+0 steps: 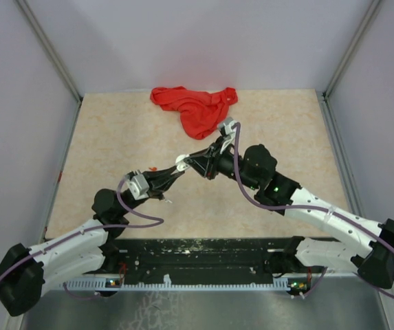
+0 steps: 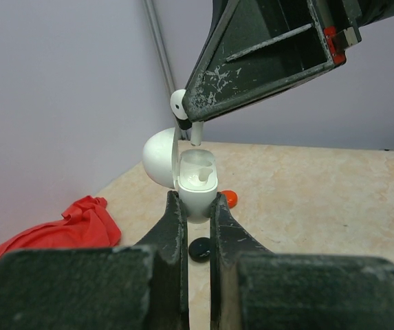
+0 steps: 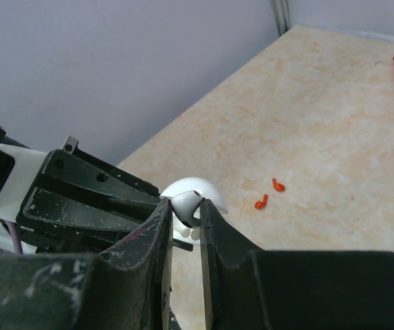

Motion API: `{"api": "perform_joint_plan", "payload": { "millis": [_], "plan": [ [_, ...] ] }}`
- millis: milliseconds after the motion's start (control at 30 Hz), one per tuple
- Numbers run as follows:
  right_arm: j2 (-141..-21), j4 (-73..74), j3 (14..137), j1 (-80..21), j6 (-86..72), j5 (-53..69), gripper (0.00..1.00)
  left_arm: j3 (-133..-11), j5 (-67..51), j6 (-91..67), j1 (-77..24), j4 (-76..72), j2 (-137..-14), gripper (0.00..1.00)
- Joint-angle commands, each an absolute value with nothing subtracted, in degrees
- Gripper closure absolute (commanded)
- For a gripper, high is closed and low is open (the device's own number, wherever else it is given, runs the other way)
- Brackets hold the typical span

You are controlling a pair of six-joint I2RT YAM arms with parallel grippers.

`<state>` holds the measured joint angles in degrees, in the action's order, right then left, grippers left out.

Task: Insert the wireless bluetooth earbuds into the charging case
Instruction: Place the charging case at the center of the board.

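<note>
L gripper (image 2: 197, 205): jaws narrow, clamped on base of the white charging case (image 2: 197, 187). Lid's open, swung to the left. R gripper (image 3: 185, 206): jaws narrow too, pinching a white earbud (image 2: 178, 103) by the head. Stem points down, tip just above the case's open cavity, not seated. I see sth white inside the cavity, can't tell if it's the 2nd bud. Red earbud pair (image 3: 262, 202) lies loose on the table (image 3: 320, 124), close together, apart from the case. Red cloth (image 1: 193, 110) bunched at far edge.
</note>
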<state>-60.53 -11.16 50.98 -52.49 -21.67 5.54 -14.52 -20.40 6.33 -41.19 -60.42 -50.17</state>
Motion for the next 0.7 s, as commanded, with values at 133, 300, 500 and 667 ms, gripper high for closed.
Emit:
{"api": "perform_joint_plan", "payload": {
  "millis": [133,300,500,667],
  "plan": [
    [-61.5,-15.1,50.7,-53.9,-23.6,6.5,0.93,-13.9,-17.9,5.7,-42.2,-64.9,-50.7,0.99],
    [-62.1,-15.5,50.8,-54.5,-24.0,6.4,0.92,-14.2,-17.1,5.7,-42.4,-65.0,-50.6,0.99],
    [-62.9,-14.0,51.1,-55.8,-22.4,2.6,0.89,-14.1,-16.2,5.3,-42.9,-65.0,-50.0,0.99],
    [-63.0,-14.0,50.9,-55.9,-21.7,1.6,0.81,-14.1,-16.1,4.9,-43.1,-64.7,-49.7,0.99]
  ]
}}
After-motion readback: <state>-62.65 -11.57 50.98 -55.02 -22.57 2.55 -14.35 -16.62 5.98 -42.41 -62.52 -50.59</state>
